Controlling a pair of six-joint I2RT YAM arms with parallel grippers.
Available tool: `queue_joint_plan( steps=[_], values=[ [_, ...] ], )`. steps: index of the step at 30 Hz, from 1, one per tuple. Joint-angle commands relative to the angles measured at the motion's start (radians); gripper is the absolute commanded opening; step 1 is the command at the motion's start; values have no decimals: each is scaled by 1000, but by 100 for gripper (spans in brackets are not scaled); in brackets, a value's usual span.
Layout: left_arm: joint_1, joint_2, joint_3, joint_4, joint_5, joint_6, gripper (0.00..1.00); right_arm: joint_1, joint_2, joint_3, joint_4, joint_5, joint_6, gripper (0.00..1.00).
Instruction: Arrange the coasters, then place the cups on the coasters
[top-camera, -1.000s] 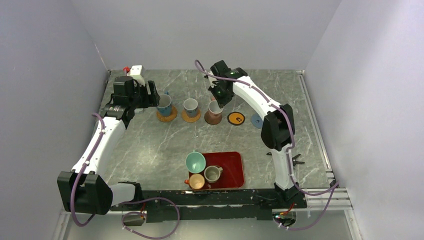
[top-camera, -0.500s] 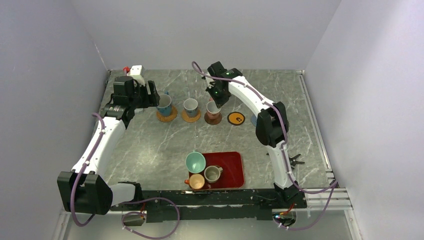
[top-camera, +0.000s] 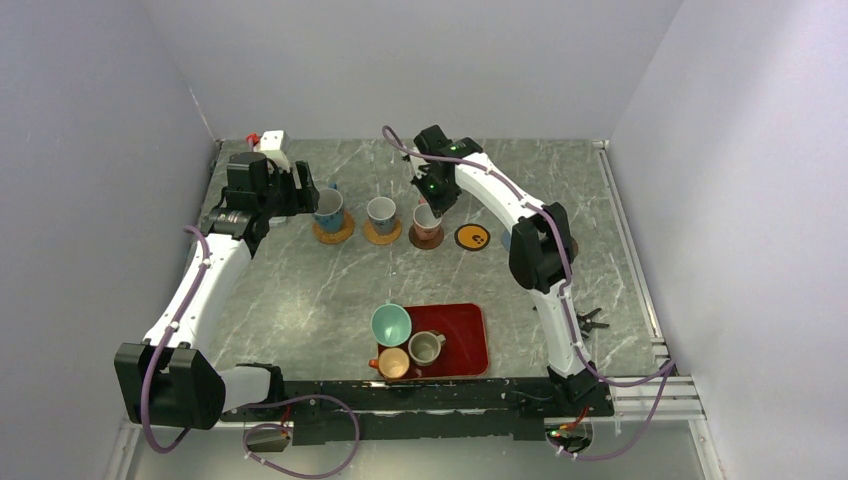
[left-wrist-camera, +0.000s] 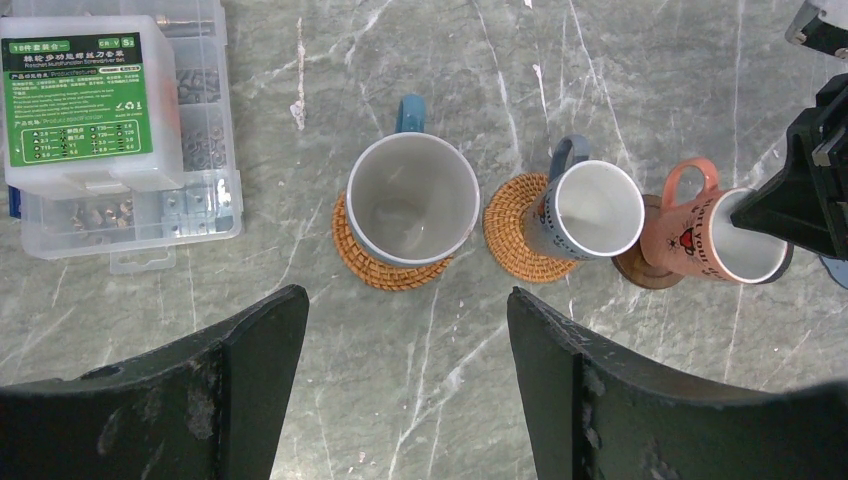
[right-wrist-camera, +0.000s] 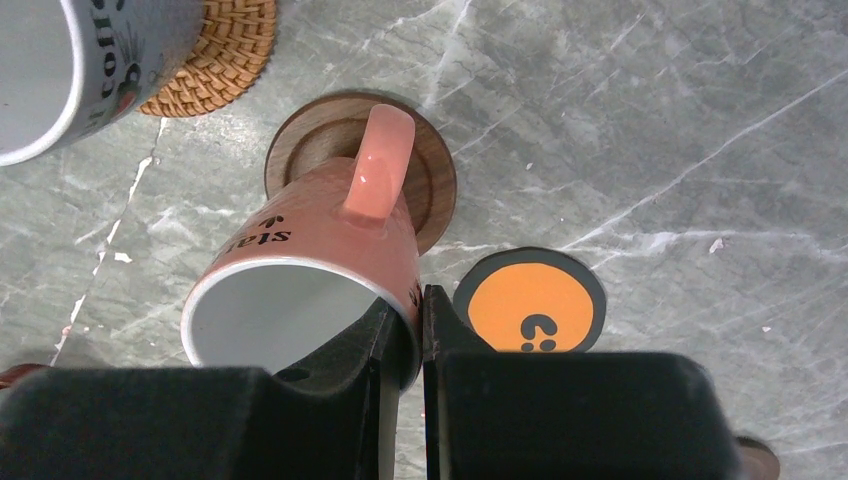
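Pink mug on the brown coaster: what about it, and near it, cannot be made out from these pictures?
Base of the pink mug: right wrist view, the mug's own body hides whether it sits flat on the brown coaster; top view, too small.
Its lettering: right wrist view, mostly curves out of sight.
Spot right of the black-and-orange coaster: top view, the right arm's elbow covers it.

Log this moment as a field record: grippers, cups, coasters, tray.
right gripper: shut on the rim of the pink cup
pink cup: on or just above the dark brown coaster; contact unclear
left gripper: open, holding nothing
placed cups: blue-handled white cup and smaller white cup, each on a woven coaster
bare coaster: black-and-orange coaster
red tray: holds teal cup, orange cup, grey-olive cup
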Motion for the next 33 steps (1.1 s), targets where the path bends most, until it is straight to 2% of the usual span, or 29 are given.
queue_joint_plan(
  steps=[1, 24, 33],
  values=[
    [-3, -18, 28, 16, -10, 13, 79, -8, 4, 54, 19, 2, -19, 0],
    [-4, -16, 29, 14, -9, 14, 79, -13, 33, 70, 11, -1, -22, 0],
    [-3, -16, 29, 14, -9, 14, 79, -13, 29, 62, 18, -2, -13, 13]
  ],
)
